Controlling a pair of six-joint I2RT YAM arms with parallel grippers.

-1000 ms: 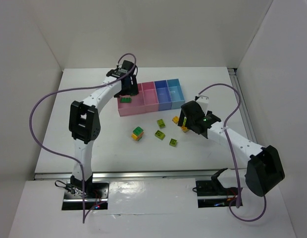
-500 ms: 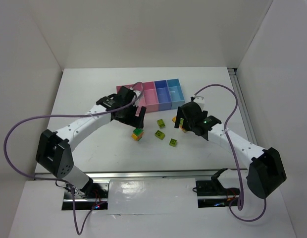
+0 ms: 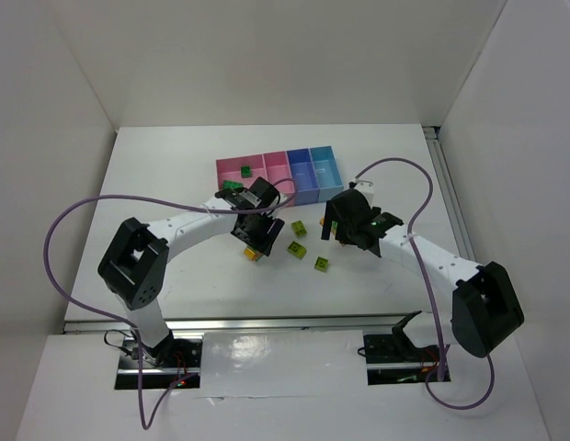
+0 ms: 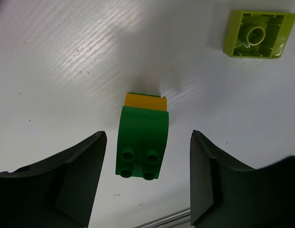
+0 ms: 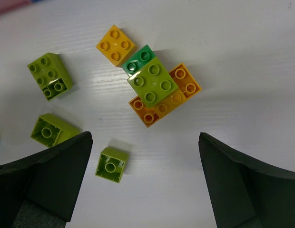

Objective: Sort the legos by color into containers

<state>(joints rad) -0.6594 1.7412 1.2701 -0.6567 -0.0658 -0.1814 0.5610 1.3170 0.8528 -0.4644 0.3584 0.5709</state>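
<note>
White matte tabletop (image 3: 156,175), faint grain lines showing in the wrist views. Containers (image 3: 287,158) sit far centre: a joined row of smooth open plastic bins, pink at left, then purple-blue, light blue at right. A dark green brick (image 3: 245,170) lies in a pink bin.

Left claw (image 4: 148,152) is low over the tabletop, just near of the pink bins, partly spread and gripping nothing. Key relation: the green-on-yellow stack (image 4: 140,147) lies on its side right in the gap, with a black finger (image 4: 66,185) off each long flank. There is bare tabletop on both sides, so no contact. The stack's long axis runs along the gap, parallel to the finger faces, studs pointing back toward the wrist. A straight squeeze would likely land on its smooth flat sides. The left arm is plainly the nearer one.

Right claw (image 5: 145,161) is spread wide and empty, hovering over the right-hand cluster (image 5: 159,90): lime brick on orange ones, dark green poking out. Loose around it are a yellow brick (image 5: 115,45) and three lime bricks (image 5: 50,76), two of them upside down and hollow.
</note>
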